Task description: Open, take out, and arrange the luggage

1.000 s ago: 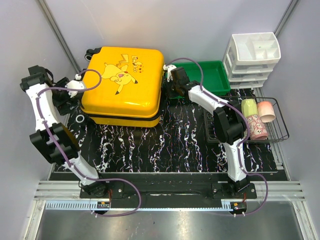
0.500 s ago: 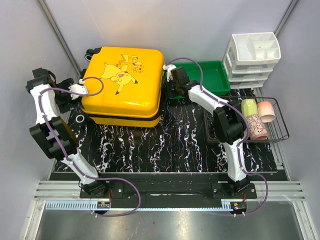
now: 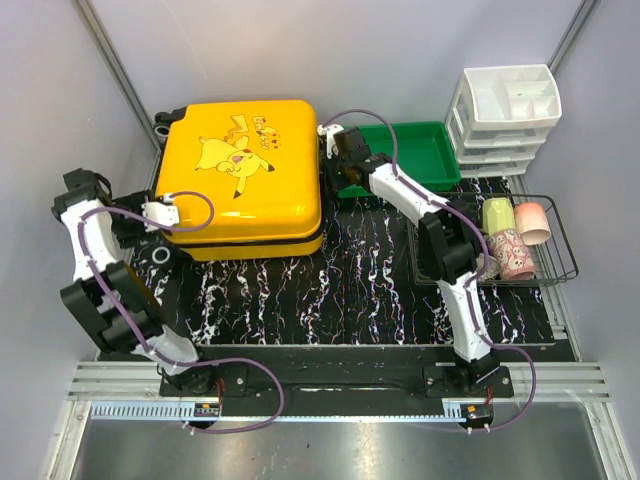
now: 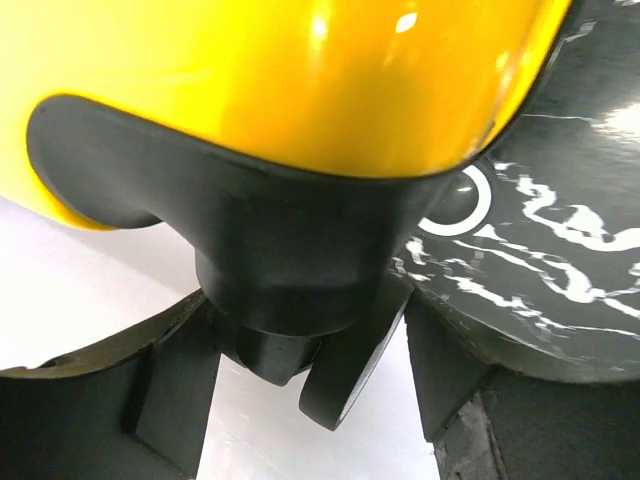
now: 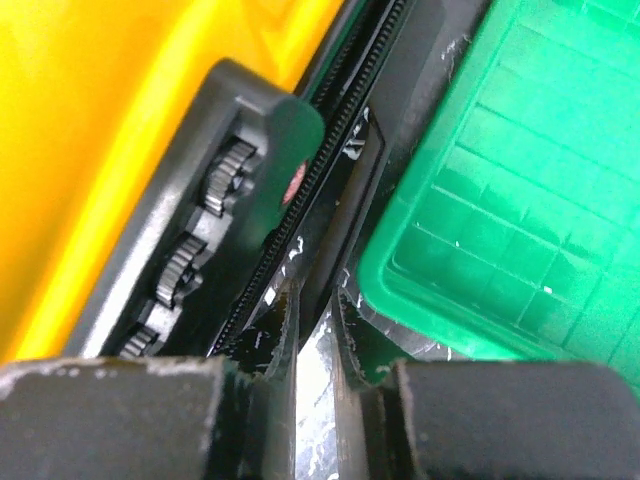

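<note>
Only wrist views show left gripper (image 4: 300,400) wide astride the luggage (image 4: 300,80) wheel (image 4: 350,370), right gripper (image 5: 315,310) nearly closed.

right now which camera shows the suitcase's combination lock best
Right wrist: the lock sits close up, its dial wheels and the zipper beside it clear. Top external shows the suitcase whole, but the right hand covers that edge. Left wrist shows only shell and a wheel mount.

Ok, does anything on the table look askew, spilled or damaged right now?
Only the luggage: it lies closed and skewed to the edges of the mat, its right side crowding the green tray, with the right gripper down in the narrow gap between them. Nothing looks spilled or damaged.
</note>
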Motion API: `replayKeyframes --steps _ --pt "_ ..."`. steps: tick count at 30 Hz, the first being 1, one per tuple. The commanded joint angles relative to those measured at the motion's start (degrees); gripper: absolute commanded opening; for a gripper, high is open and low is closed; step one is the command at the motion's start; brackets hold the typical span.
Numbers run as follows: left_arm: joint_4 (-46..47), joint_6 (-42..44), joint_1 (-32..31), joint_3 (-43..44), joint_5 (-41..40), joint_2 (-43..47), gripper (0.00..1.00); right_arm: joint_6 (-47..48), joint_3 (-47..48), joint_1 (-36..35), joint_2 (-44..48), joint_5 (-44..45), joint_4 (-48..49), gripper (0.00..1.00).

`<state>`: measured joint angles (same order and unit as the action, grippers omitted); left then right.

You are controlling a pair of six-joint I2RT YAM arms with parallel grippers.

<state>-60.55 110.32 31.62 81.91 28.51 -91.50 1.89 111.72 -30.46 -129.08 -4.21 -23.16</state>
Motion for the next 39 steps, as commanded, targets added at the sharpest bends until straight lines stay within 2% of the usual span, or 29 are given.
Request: replayKeyframes --steps 1,4,5,7,8,12,16,18,21,22,23,25,26,27,28,29,31,33,35,39 --pt "-14.7 -1.3 0.9 -7.5 3.0 8.3 0.02 2.2 12.2 -4.2 -3.6 -3.2 1.3 0.11" --pt "-12.3 -8.6 1.1 -11.0 2.9 12.1 0.0 2.9 20.7 -4.3 -7.8 0.3 -0.2 0.21" --pt "-12.5 -10.5 1.2 -11.4 2.8 12.8 0.0 3.1 22.9 -4.3 -9.4 3.8 -0.9 0.33" --pt "-12.7 -15.6 1.3 -12.6 2.3 15.2 0.0 4.7 28.0 -4.2 -10.2 8.0 -1.4 0.5" --pt "-12.2 -18.1 1.3 -13.1 1.9 15.9 0.0 5.2 28.7 -4.1 -9.7 10.9 -1.4 0.68" --pt "-12.1 -26.1 2.9 -16.2 0.7 20.1 0.0 5.5 26.9 -2.5 -4.7 14.1 -2.1 0.84" --pt "-12.1 -29.5 4.7 -18.9 1.1 22.9 0.01 2.9 19.4 -0.4 5.9 12.5 -6.1 0.87" --pt "-13.5 -32.3 4.7 -19.7 1.6 24.4 0.04 0.8 12.7 0.1 10.3 9.6 -8.2 0.88" --pt "-16.3 -33.4 4.7 -20.1 3.2 26.3 0.14 -0.3 -0.4 0.5 20.2 -1.7 -12.5 0.87" --pt "-16.6 -34.3 4.7 -20.2 3.4 26.6 0.2 -0.7 -4.3 0.6 25.3 -7.4 -13.2 0.87" --pt "-17.7 -34.6 4.7 -20.0 3.7 27.1 0.39 -0.4 -12.0 0.6 27.8 -11.4 -13.4 0.87" --pt "-21.3 -35.1 4.7 -19.4 4.2 27.2 0.51 1.5 -19.8 0.6 35.0 -19.3 -11.8 0.86" --pt "-22.2 -36.4 4.9 -18.3 4.6 27.6 0.6 1.1 -26.7 0.6 36.8 -21.0 -11.0 0.85" --pt "-24.3 -36.9 4.9 -17.4 5.4 27.7 0.72 0.4 -29.7 0.5 38.3 -22.2 -10.2 0.84" --pt "-25.1 -37.6 4.8 -16.4 7.1 28.0 0.75 -0.3 -32.0 0.3 40.1 -24.1 -9.2 0.82" --pt "-25.5 -40.2 4.8 -13.8 8.0 28.4 0.77 -1.2 -35.3 0.0 40.4 -24.9 -8.7 0.8" --pt "-25.1 -43.8 4.8 -10.6 10.9 28.7 0.94 -3.6 -37.3 -1.4 40.0 -25.6 -6.5 0.77" --pt "-23.3 -50.6 4.8 -5.0 12.5 27.9 0.99 -6.0 -38.9 -4.3 39.3 -25.5 -3.7 0.73" --pt "-21.8 -57.1 4.8 -0.4 13.5 26.1 0.99 -8.0 -38.5 -6.4 37.0 -25.4 0.7 0.71" --pt "-19.8 -62.8 4.9 4.5 13.4 21.8 0.99 -12.5 -35.4 -10.6 31.0 -23.8 5.4 0.66"
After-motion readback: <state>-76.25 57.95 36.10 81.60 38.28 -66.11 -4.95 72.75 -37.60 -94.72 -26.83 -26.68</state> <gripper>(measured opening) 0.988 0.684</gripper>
